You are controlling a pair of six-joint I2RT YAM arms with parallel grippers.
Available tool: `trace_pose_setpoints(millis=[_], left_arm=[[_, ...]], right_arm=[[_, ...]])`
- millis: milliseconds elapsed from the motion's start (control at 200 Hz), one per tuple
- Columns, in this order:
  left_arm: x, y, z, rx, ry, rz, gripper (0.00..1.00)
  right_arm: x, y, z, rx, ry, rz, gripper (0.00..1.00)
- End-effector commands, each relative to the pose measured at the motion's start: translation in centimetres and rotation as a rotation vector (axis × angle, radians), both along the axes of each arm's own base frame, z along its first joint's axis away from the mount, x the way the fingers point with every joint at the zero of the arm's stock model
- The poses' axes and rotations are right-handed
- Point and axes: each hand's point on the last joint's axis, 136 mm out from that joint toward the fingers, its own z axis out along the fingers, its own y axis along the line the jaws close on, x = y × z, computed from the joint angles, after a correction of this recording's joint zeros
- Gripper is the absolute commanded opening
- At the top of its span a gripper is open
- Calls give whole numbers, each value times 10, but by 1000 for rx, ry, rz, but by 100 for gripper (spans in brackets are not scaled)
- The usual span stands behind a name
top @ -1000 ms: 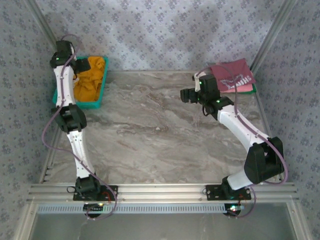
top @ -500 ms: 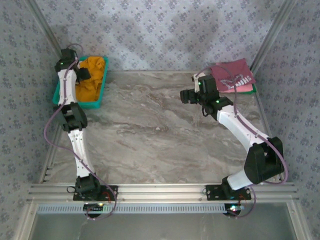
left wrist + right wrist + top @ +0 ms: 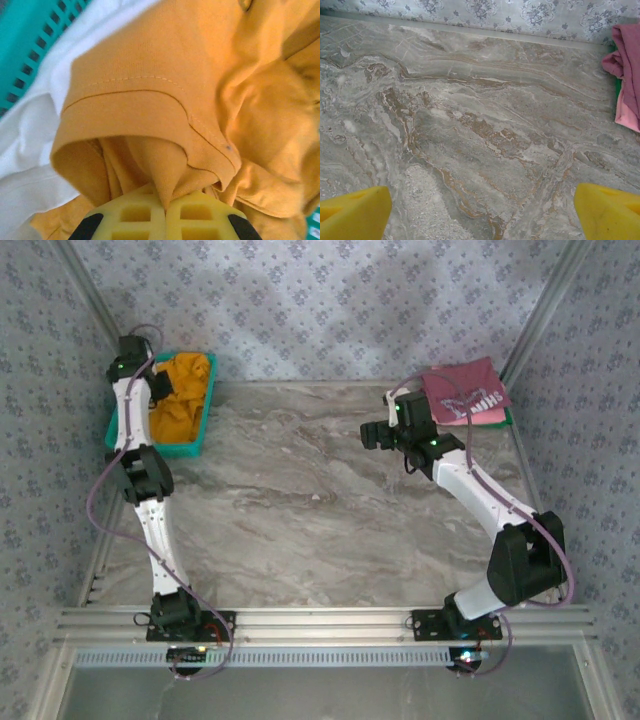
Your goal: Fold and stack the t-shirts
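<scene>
You're pinching one mustard shirt [image 3: 150,75] at 10 o'clock with the left gripper [image 3: 164,199]; right gripper [image 3: 482,207] is hanging wide open by two stacked shirts [image 3: 462,388] at 2 o'clock.

Mustard shirt [image 3: 200,100]: matt fine-knit cloth, soft, stitched hem. White cloth [image 3: 30,135] under it, smooth and matt. Basket [image 3: 15,30]: teal slotted plastic, slight gloss. Pads [image 3: 135,220] on my left claw [image 3: 165,215]: matt yellow plastic, waffle-recessed. Table [image 3: 470,125]: marble-look, smooth, low sheen. Maroon shirt [image 3: 625,50] and pink shirt [image 3: 627,112]: matt cloth. Frame rail [image 3: 320,620]: bare silvery metal, ribbed.
</scene>
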Motion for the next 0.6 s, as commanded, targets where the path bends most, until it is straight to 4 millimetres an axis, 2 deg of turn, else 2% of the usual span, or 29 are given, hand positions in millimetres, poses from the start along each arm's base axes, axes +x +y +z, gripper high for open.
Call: trace_pose_setpoints(millis=[0, 80, 200, 340, 450, 600], left_arm=[[-14, -10, 143, 55, -274, -9, 0], [-23, -22, 190, 69, -370, -22, 0], [-46, -45, 271, 101, -546, -53, 0], [-79, -88, 380, 86, -850, -161, 0], [-118, -124, 461, 26, -1112, -257, 0], [-179, -175, 539, -27, -1377, -384, 0]], right_arm=[[4, 3, 11, 5, -23, -3, 96], [5, 5, 14, 13, -33, -1, 96], [7, 7, 19, 20, -50, 1, 96], [9, 6, 23, 18, -62, 2, 97], [10, 6, 27, 20, -79, -2, 97], [9, 2, 35, 22, -106, -14, 98]])
